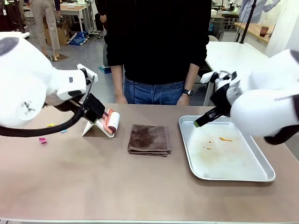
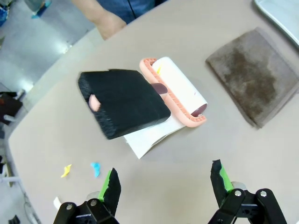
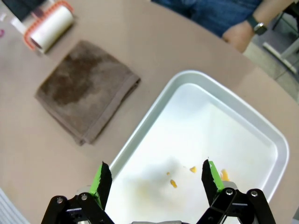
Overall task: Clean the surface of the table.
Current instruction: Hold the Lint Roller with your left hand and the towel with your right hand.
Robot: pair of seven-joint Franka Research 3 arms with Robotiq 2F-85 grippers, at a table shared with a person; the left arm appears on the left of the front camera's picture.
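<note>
We see the table (image 1: 93, 191) stretching across the front view, with a brown cloth (image 1: 149, 139) near its far edge. The left gripper (image 2: 166, 179) and the right gripper (image 3: 156, 175) both have their jaws spread wide.

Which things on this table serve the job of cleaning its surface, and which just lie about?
For the job: folded brown cloth; white lint roller in a pink frame; black brush-like block on a white sheet.
Lying about, probably: silver metal tray with orange crumbs.
</note>
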